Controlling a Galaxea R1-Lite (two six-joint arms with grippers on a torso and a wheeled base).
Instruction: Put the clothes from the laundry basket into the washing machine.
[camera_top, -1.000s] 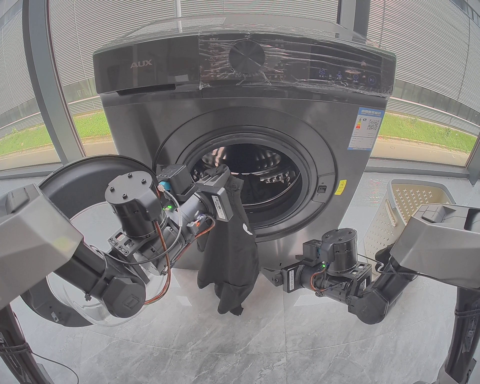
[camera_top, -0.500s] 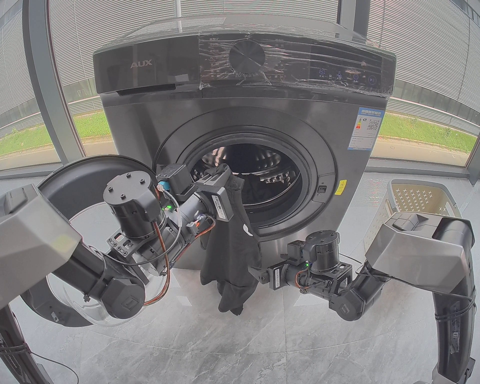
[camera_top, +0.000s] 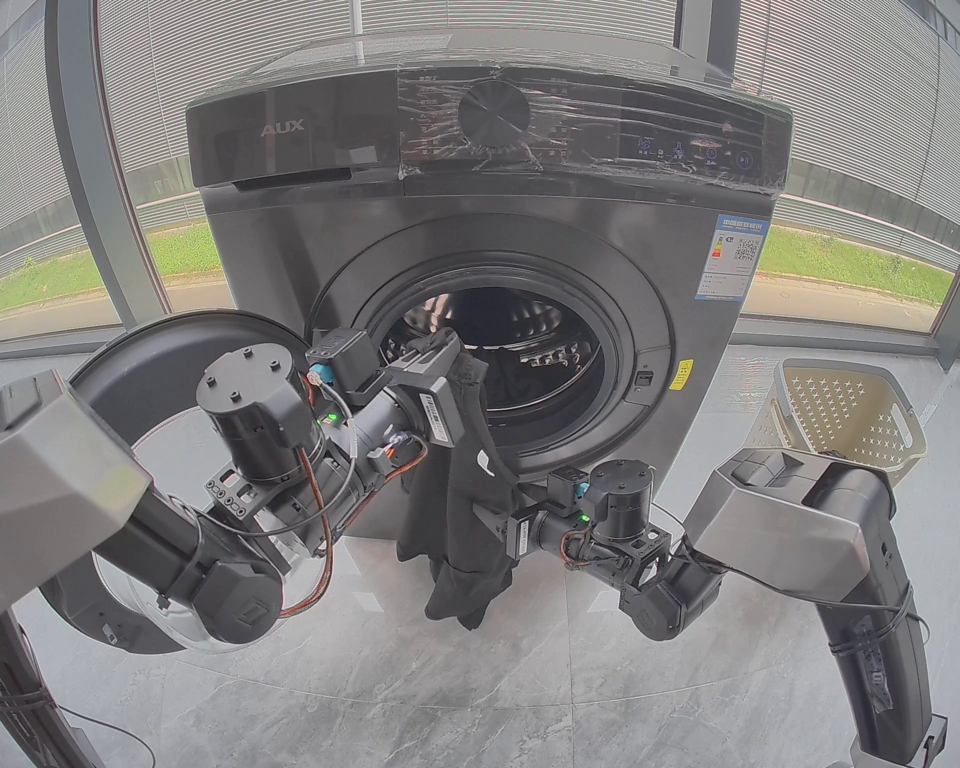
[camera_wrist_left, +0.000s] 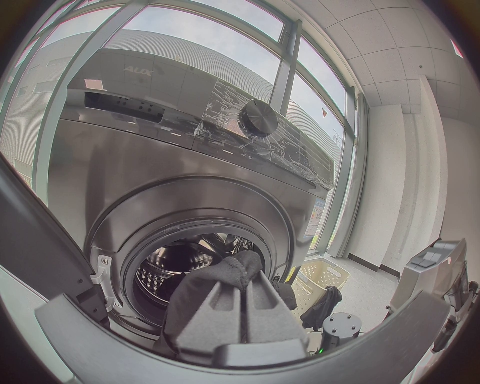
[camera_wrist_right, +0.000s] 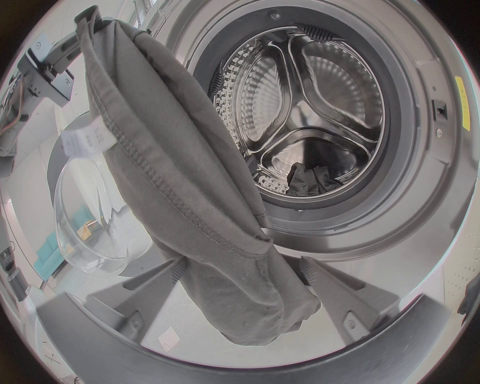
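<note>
A dark grey garment (camera_top: 460, 520) hangs down in front of the washing machine's (camera_top: 500, 240) open drum (camera_top: 515, 355). My left gripper (camera_top: 440, 352) is shut on the garment's top edge, level with the left side of the drum opening; the left wrist view shows the cloth (camera_wrist_left: 220, 275) bunched over the gripper (camera_wrist_left: 245, 310). My right gripper (camera_top: 487, 525) is open, low down at the garment's hanging lower part. In the right wrist view the garment (camera_wrist_right: 190, 190) hangs between the spread gripper (camera_wrist_right: 240, 267). Another dark piece of clothing (camera_wrist_right: 307, 180) lies inside the drum.
The round machine door (camera_top: 170, 380) stands open to the left, behind my left arm. A beige laundry basket (camera_top: 850, 410) sits on the tiled floor to the right of the machine. The grey floor (camera_top: 480, 690) in front is bare.
My right arm has swung left from near the basket, bringing its gripper up to the garment's lower part. The left arm has barely moved, and the garment has swayed a little.
</note>
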